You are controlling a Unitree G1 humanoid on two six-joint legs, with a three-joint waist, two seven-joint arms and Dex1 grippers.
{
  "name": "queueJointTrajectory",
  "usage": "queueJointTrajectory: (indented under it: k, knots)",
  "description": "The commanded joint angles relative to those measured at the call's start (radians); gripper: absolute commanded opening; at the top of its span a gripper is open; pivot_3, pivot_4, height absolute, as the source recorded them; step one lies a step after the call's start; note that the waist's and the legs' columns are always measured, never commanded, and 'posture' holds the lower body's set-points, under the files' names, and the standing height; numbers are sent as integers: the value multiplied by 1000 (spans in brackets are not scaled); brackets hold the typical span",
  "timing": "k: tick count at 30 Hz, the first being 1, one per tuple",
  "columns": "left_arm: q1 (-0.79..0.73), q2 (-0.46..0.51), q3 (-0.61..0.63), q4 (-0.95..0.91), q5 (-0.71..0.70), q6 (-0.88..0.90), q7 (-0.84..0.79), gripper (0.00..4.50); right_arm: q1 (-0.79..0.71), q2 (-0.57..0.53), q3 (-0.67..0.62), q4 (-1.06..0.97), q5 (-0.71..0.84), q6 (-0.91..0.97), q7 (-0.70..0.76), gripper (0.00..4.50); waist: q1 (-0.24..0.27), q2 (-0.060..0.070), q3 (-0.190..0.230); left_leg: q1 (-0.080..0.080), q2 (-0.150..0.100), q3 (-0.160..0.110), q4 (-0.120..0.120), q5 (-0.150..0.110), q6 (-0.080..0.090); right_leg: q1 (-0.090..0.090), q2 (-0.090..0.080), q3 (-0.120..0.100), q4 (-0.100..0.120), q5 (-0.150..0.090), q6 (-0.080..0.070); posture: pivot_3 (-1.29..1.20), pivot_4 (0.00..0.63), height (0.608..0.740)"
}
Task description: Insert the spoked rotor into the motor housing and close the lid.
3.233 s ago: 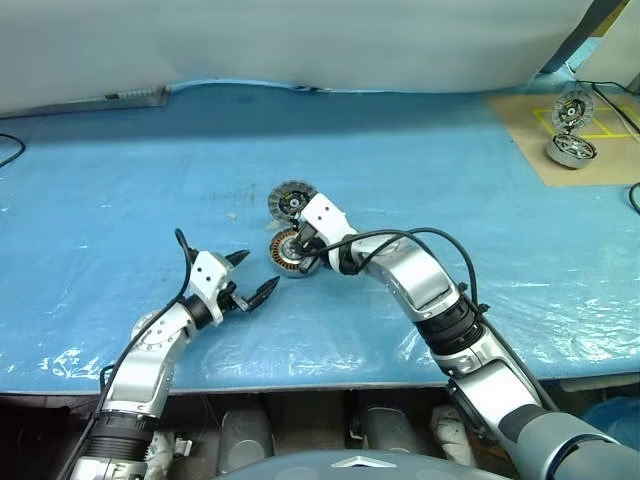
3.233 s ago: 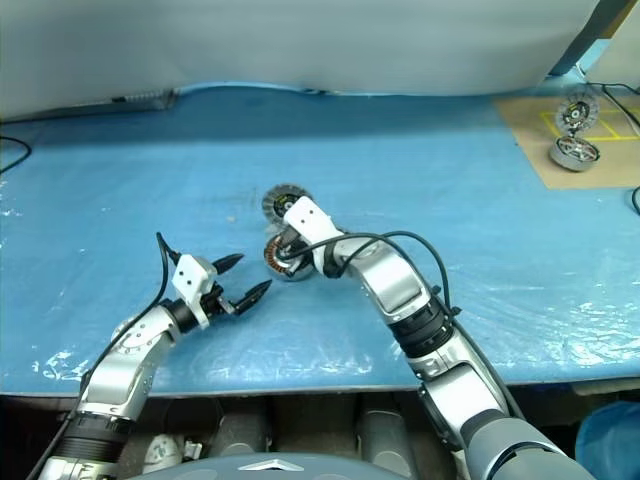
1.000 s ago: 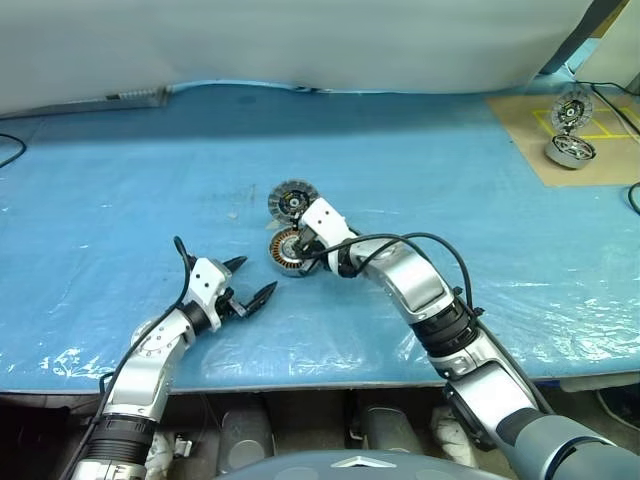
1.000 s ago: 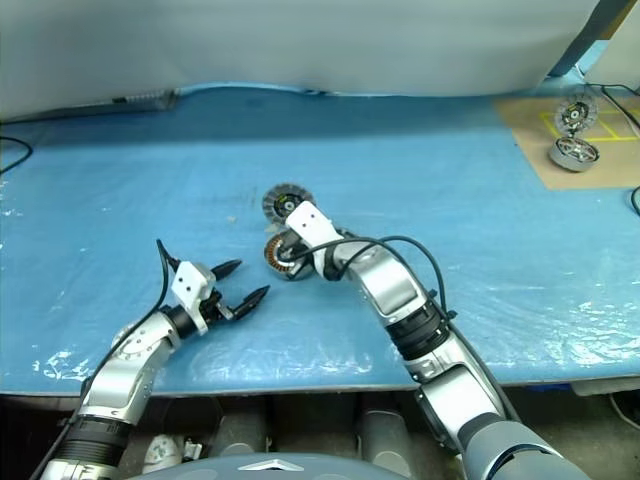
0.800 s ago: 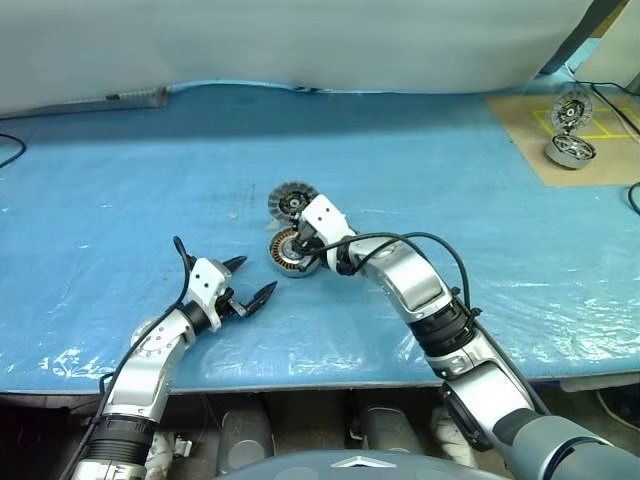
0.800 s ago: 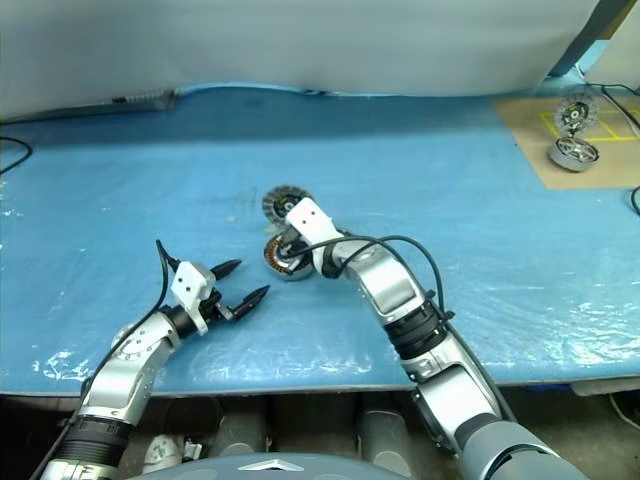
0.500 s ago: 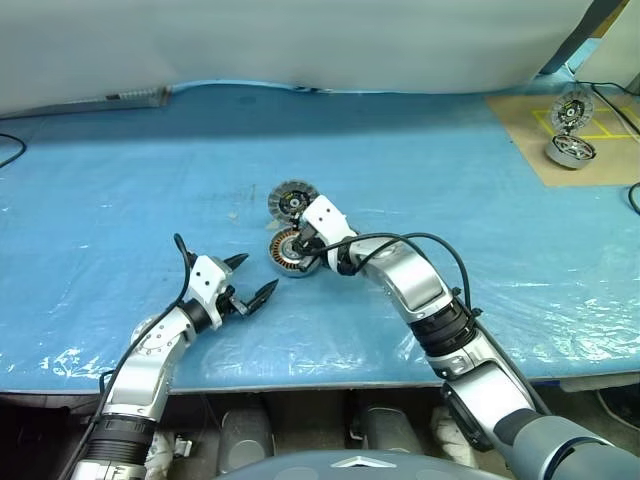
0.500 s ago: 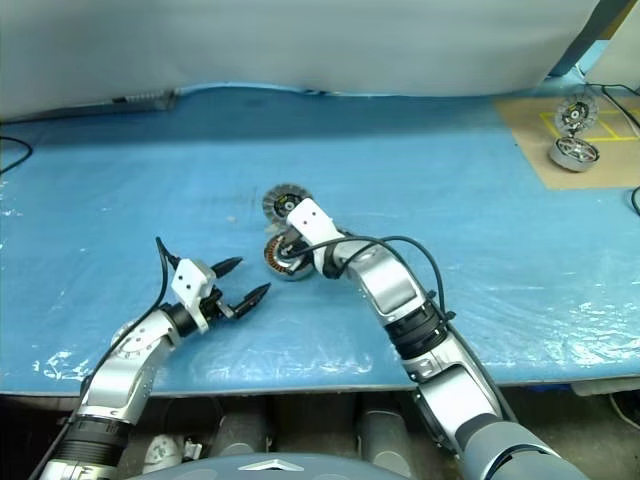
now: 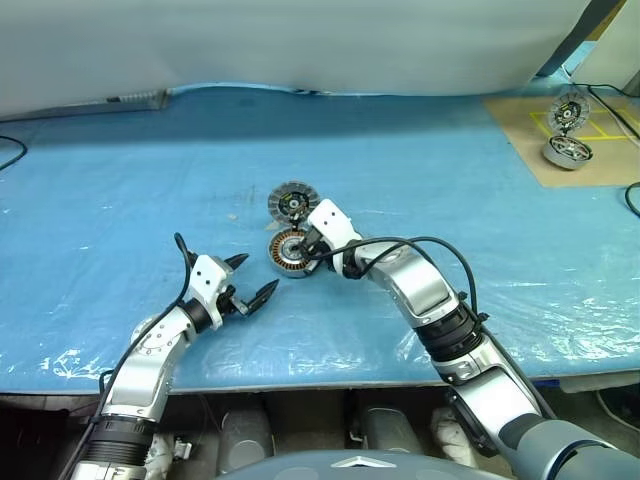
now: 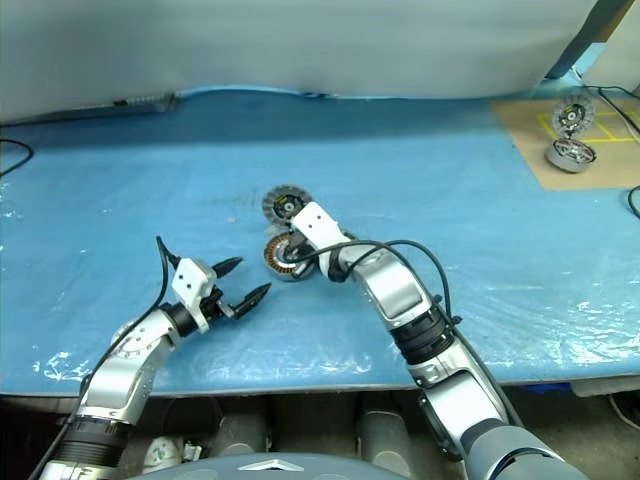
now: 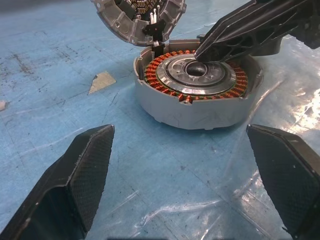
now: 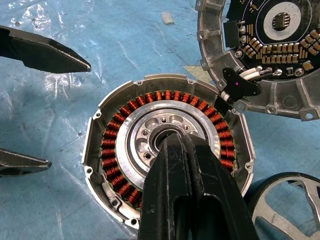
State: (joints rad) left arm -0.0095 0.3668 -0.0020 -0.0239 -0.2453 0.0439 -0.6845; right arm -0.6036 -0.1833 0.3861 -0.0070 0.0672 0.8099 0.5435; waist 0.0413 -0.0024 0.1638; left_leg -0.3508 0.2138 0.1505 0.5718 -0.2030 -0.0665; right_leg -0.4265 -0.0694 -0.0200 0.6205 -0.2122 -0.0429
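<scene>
The motor housing [image 12: 167, 150], a silver-rimmed cup with copper coils, sits on the blue table cover. Its lid [image 12: 265, 50] stands tilted open at the far edge, joined by wires, with its circuit-board face showing. My right gripper [image 12: 181, 142] is shut, its tips over the housing's dark centre hole. The spoked rotor [image 12: 285, 207], a dark ring with thin spokes, lies beside the housing under my right hand. My left gripper [image 9: 258, 274] is open, low over the table just left of the housing [image 9: 287, 251], and holds nothing. Both its fingers [image 11: 80, 175] frame the housing [image 11: 195, 100].
A cardboard sheet [image 9: 530, 150] at the far right carries a shiny silver spoked motor [image 9: 570, 150] and a second wheel-like part [image 9: 572, 108]. A scrap of tape [image 11: 101, 81] lies near the housing. A black cable [image 9: 8, 150] crosses the left edge. The white backdrop [image 9: 300, 40] bounds the far side.
</scene>
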Motion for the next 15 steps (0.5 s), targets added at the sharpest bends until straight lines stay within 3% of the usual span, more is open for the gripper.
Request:
queueJointTrajectory:
  k: [1, 15]
  knots:
    - [-1, 7, 8, -34, -8, -5, 1, 4500, -13, 1, -5, -65, 20, 7, 23, 21, 0, 0, 0, 0, 0, 0, 0, 0, 0, 0, 0, 0, 0, 0, 0, 0, 150, 740]
    - [-7, 2, 8, -11, -6, -23, -4, 4500, -28, 5, -9, -53, -2, 13, -12, 21, 1, 0, 0, -1, 0, 0, -1, 0, 0, 0, 0, 0, -2, 0, 0, 0, 150, 740]
